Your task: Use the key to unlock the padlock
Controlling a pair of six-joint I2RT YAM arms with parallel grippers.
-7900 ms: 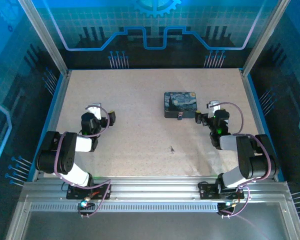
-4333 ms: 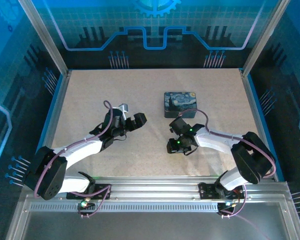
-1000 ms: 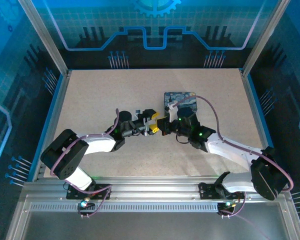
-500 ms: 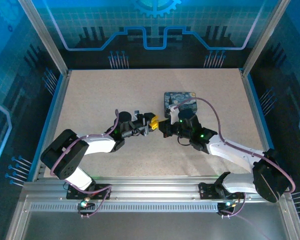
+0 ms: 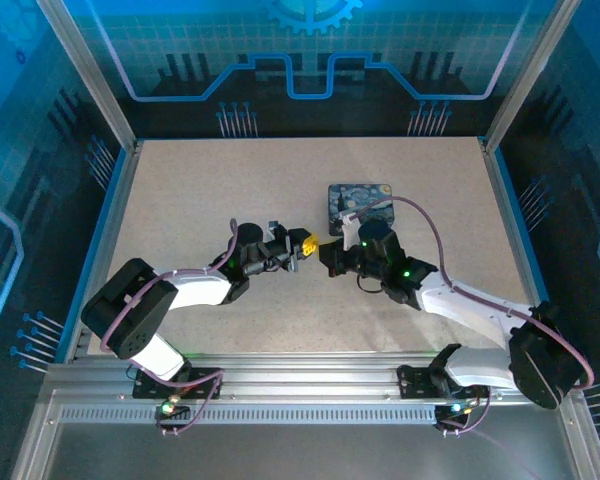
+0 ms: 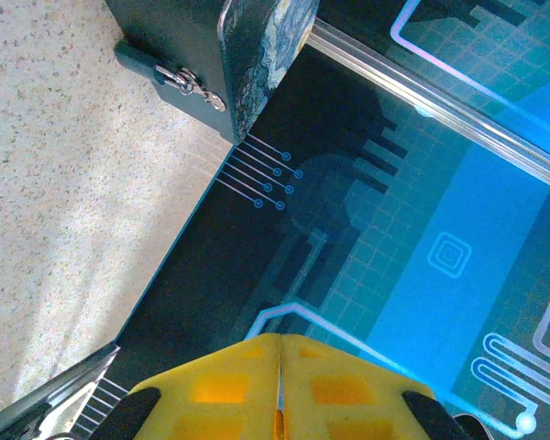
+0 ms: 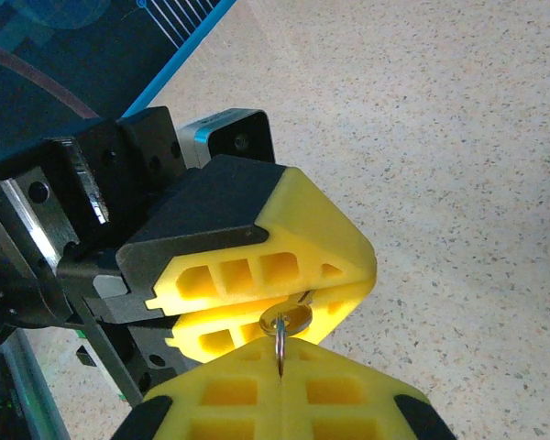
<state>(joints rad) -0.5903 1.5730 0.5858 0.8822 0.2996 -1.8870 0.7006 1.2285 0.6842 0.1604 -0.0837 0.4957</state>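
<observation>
Top view – left hand (image 5: pixel 302 243): yellow fingers closed, tip to tip with the right hand, above mid tabletop (image 5: pixel 200 190).
Top view – right hand (image 5: pixel 327 250): closed, reaching in from the right, just in front of the tin.
Top view – tin (image 5: pixel 365 192): dark-blue swirl print, flat on the tabletop just behind the right hand.
Left wrist view – left hand (image 6: pixel 280 385): fingers pressed together, only a thin seam between them.
Left wrist view – padlock (image 6: pixel 188 84): small, silvery, hanging at the front face of the tin (image 6: pixel 257 37).
Right wrist view – right hand (image 7: pixel 280 399): fingers closed on the metal ring at the key's head.
Right wrist view – key (image 7: pixel 281 335): roughly level between the two hands, ring end toward the right hand, clear of the tabletop.
Right wrist view – left hand (image 7: pixel 348 284): fingers around the key's blade, directly opposite the right hand.
</observation>
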